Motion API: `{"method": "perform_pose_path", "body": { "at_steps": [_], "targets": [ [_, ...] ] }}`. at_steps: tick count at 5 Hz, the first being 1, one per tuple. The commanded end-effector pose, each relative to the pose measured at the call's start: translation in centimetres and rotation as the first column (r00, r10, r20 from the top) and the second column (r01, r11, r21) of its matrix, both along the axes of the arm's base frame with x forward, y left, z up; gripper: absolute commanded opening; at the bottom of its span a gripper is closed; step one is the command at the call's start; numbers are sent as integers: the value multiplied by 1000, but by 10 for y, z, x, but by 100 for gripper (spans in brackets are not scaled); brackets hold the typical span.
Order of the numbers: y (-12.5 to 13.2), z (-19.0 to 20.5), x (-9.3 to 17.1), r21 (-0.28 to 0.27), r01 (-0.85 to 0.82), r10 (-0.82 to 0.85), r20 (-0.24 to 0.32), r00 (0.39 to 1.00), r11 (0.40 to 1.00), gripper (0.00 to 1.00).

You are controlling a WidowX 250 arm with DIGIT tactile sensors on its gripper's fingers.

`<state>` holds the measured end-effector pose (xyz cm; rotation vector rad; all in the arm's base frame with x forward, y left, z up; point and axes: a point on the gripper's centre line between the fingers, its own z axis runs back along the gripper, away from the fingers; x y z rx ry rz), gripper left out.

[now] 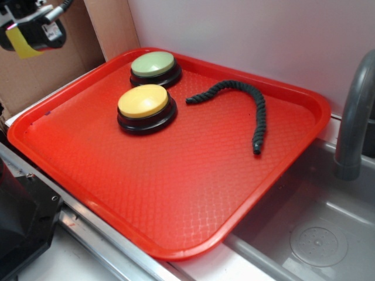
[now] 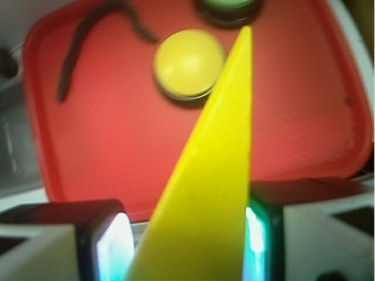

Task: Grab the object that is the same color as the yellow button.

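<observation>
Wrist view: the yellow wedge (image 2: 205, 193) sits between the two fingers (image 2: 108, 246) of the gripper (image 2: 187, 249), with its thin tip pointing out over the tray (image 2: 117, 158).
Gripper: it is closed on the wedge, one finger on each flat side, and the wedge fills the gap.
Where the wedge is: up in the air, off the tray. In the outside view it shows as a yellow bit (image 1: 22, 44) under the gripper (image 1: 30, 29), high at the far left corner, above the tray's edge (image 1: 35, 114).
Yellow button (image 1: 143, 102): on the tray, just in front of the green button (image 1: 153, 63). It has the same color as the wedge.
Rope (image 1: 246, 102): a dark bent piece lying on the tray, well apart from the gripper.
Step now: I think the grab is done, or almost done.
How to do it well: keep the squeeze steady, hold the wedge level, and move slowly so the smooth sides do not slip out.
</observation>
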<state>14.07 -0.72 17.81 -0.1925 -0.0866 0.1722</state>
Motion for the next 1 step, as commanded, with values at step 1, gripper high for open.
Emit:
{"method": "perform_pose_path", "body": {
  "at_steps": [1],
  "targets": [
    [-2,6,3,22,18,-19,54,998,1000,0]
  ]
}}
